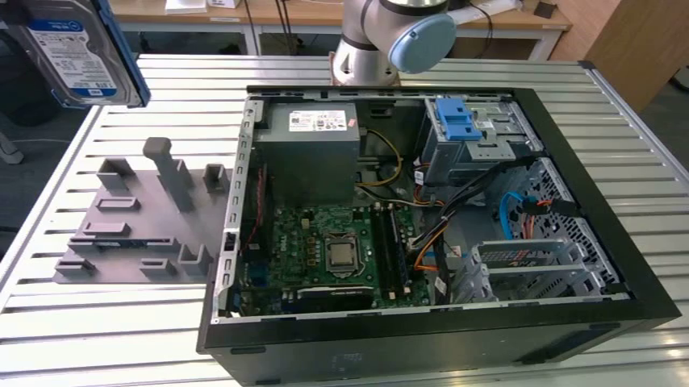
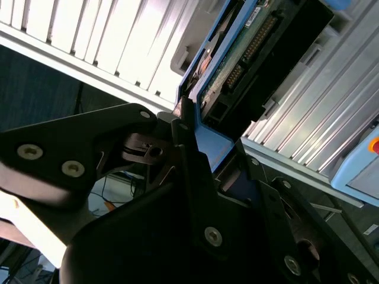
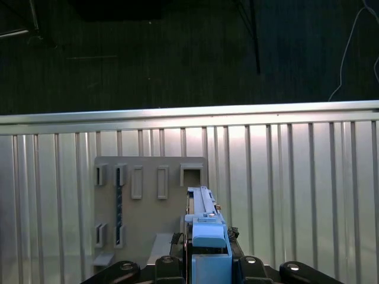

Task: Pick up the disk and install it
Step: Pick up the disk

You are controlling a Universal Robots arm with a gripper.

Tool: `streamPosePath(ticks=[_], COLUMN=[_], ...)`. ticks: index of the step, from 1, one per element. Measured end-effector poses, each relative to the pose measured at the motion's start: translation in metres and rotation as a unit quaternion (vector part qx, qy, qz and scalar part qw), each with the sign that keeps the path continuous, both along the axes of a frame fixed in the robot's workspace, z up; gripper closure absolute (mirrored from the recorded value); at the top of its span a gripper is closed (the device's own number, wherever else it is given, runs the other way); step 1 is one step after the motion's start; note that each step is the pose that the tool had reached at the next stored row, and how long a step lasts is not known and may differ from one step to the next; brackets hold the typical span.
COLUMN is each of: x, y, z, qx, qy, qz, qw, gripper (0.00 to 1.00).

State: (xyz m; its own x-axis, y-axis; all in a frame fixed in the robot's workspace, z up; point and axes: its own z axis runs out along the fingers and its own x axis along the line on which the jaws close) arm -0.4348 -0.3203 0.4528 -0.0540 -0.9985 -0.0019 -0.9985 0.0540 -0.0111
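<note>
The disk, a silver drive with a blue-and-white label and a blue bracket, hangs in the air at the exterior view's upper left, above the slatted table. In the second wrist view my gripper is shut on the disk, its black fingers clamping the blue bracket edge. The first wrist view looks along the disk edge-on, with the gripper around its near end, high over the grey slotted tray.
An open computer case lies on the table, with a drive cage and blue latch at its far corner and a grey power supply box. The grey tray sits beside the case. The arm's base stands behind.
</note>
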Motion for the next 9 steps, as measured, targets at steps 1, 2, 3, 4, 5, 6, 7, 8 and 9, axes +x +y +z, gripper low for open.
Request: streamPosePath(ticks=[1, 2, 3, 4, 5, 6, 7, 8, 9], x=[0.0, 0.0, 0.0, 0.0, 0.0, 0.0, 0.0, 0.0, 0.0], y=[0.0, 0.0, 0.0, 0.0, 0.0, 0.0, 0.0, 0.0, 0.0], z=[0.0011, 0.0021, 0.0032, 0.0043, 0.0053, 0.0062, 0.0071, 0.0079, 0.0086], qx=[0.0, 0.0, 0.0, 0.0, 0.0, 0.0, 0.0, 0.0, 0.0], qy=[0.0, 0.0, 0.0, 0.0, 0.0, 0.0, 0.0, 0.0, 0.0], qz=[0.0, 0.0, 0.0, 0.0, 0.0, 0.0, 0.0, 0.0, 0.0], qw=[1.0, 1.0, 1.0, 1.0, 1.0, 1.0, 1.0, 1.0, 1.0], gripper=[0.64, 0.64, 0.64, 0.64, 0.64, 0.64, 0.64, 0.64, 0.64])
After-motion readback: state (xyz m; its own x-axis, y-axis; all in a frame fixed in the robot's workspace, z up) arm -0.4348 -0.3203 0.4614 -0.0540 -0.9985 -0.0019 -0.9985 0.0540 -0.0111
